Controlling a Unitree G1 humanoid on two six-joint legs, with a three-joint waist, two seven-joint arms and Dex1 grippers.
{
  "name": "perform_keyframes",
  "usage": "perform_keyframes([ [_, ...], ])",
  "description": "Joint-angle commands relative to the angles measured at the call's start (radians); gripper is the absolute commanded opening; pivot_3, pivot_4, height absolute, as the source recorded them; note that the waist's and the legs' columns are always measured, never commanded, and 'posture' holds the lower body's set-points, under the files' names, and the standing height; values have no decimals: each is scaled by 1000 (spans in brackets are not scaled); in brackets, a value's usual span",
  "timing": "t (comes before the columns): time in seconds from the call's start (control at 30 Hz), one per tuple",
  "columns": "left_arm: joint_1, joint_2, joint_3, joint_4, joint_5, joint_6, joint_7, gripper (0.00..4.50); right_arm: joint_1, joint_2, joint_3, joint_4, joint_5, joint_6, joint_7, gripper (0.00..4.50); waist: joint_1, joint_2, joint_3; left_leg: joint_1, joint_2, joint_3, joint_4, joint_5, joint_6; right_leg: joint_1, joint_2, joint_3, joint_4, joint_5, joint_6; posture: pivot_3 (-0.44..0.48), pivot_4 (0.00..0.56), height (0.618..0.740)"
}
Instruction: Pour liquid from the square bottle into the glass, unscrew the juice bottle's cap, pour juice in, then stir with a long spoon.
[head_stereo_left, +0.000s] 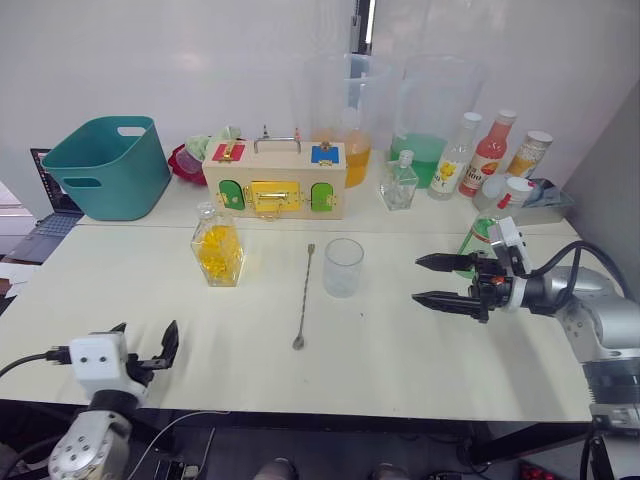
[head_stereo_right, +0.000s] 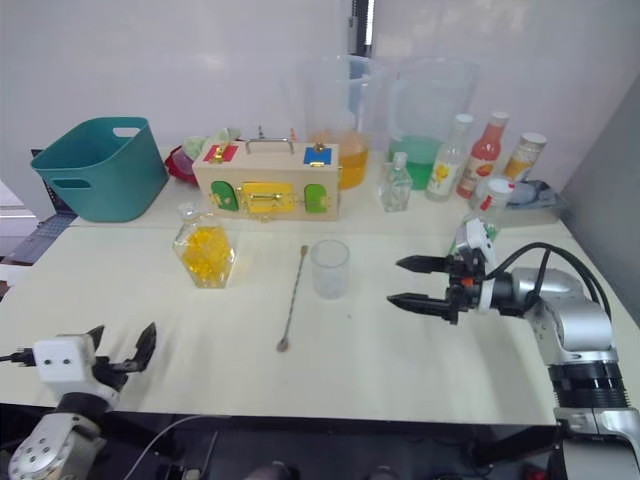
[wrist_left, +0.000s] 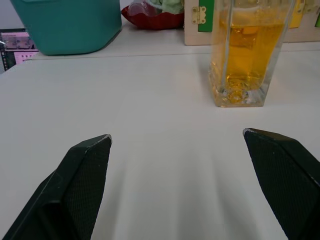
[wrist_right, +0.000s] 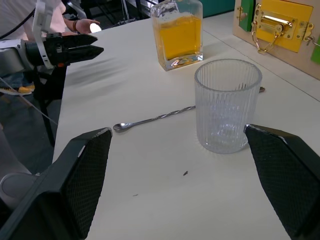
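Hovering well above the pale tabletop (head_stereo_left: 400, 370) on the right side: right gripper (head_stereo_left: 428, 280), black fingers spread wide, holding nothing, tips aimed at the small clear ribbed tumbler (head_stereo_left: 343, 266) a little apart. Lying just left of that tumbler: thin long silver bar spoon (head_stereo_left: 304, 295), bowl end nearest the robot. Standing further left, upright: squat square clear glass bottle (head_stereo_left: 218, 247) with yellow-orange liquid (wrist_right: 181, 36), well beyond the left gripper (head_stereo_left: 145, 346), also spread open and empty at the near left edge. Standing partly hidden behind the right gripper's wrist: slim bottle with pale green drink (head_stereo_left: 477, 236), white cap (head_stereo_right: 497, 188) on. Sitting along the back: wooden latch box (head_stereo_left: 275, 180), teal plastic tub (head_stereo_left: 108, 165), two tall clear pitchers (head_stereo_left: 345, 120), four more bottles.
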Motion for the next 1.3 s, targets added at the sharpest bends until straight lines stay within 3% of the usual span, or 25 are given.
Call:
perform_keyframes([
  [0.03, -30, 3, -17, -12, 19, -1, 37, 4463, 13, 1, -19, -31, -3, -25, -7, 4487, -2, 0, 0, 0, 0, 0, 0, 0, 0, 0, 0, 0, 0, 0, 0, 0, 150, 740],
  [0.53, -303, 12, -122, 206, 33, -2, 50, 4463, 109, -14, -64, -139, 24, -2, -66, 4487, -4, 0, 0, 0, 0, 0, 1, -1, 0, 0, 1, 0, 1, 0, 0, 0, 150, 740],
  [1.3, -578, 67, -156, 493, 87, -109, 33, 4463, 157, -27, -93, -270, 51, 33, -148, 4487, -2, -1, 0, -1, 0, 0, 2, -1, 0, 0, 1, 0, 1, 0, 0, 0, 150, 740],
])
